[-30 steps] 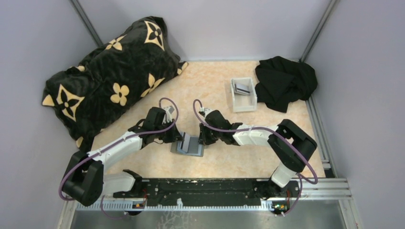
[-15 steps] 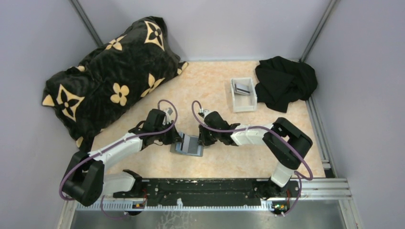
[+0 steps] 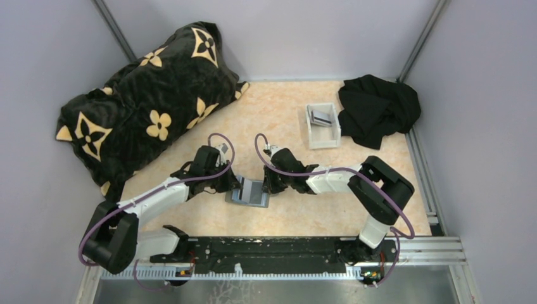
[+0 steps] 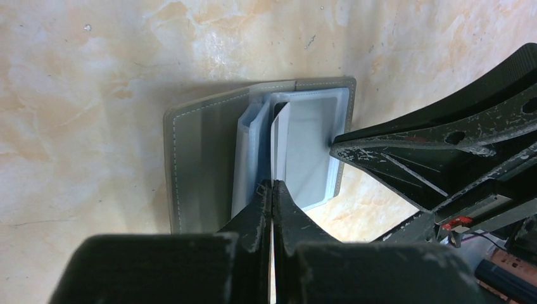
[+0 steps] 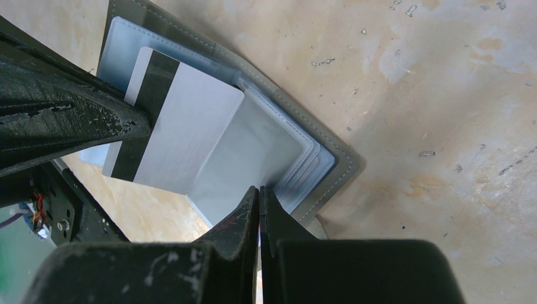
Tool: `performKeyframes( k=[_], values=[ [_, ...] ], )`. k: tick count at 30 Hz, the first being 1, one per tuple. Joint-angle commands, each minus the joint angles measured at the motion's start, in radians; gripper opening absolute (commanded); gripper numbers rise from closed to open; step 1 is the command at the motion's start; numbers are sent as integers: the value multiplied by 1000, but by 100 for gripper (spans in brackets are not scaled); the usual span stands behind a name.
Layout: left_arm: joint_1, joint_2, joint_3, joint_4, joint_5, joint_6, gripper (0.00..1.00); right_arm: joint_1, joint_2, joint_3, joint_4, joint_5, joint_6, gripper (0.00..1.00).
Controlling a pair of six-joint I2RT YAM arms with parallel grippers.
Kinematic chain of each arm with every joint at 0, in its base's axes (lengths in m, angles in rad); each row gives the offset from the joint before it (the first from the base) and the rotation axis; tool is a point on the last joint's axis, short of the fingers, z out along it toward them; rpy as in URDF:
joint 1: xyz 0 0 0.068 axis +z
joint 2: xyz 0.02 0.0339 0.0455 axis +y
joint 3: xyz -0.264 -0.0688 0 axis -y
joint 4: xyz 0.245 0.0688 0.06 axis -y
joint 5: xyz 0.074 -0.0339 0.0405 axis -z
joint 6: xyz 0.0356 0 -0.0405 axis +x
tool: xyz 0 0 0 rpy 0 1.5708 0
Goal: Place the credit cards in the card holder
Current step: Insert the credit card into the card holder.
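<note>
R elbow (image 3: 380, 190) further left; tray (image 3: 324, 137), black cloth (image 3: 378, 111) beyond card holder (image 3: 252, 194).

"What kind of place is this?"

"A robot lab. The left arm (image 3: 161, 190) and the right arm (image 3: 335, 180) are bolted to a black rail (image 3: 266, 253) at 6 o'clock."

"What else shows it?"

"Plain grey walls (image 3: 38, 63) box in the table (image 3: 278, 107). Metal posts (image 3: 419, 38) stand in the corners at 11 and 1 o'clock. Purple wires (image 3: 218, 134) loop off the arms."

"Any home things?"

"Just a flowery cushion (image 3: 152, 88) at 10 o'clock."
</note>
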Motion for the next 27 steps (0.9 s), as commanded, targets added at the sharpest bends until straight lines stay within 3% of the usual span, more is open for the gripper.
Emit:
performKeyframes(
  k=[1, 16, 27],
  values=[
    [-1, 6, -4, -16, -70, 11, 0, 11, 13, -14, 2, 13, -3, 0],
    [-6, 57, 6, 26, -87, 22, 0, 11, 16, -14, 3, 7, -3, 0],
    [-18, 3, -42, 4, -95, 9, 0, 11, 20, -12, 6, 10, -2, 0]
  ],
)
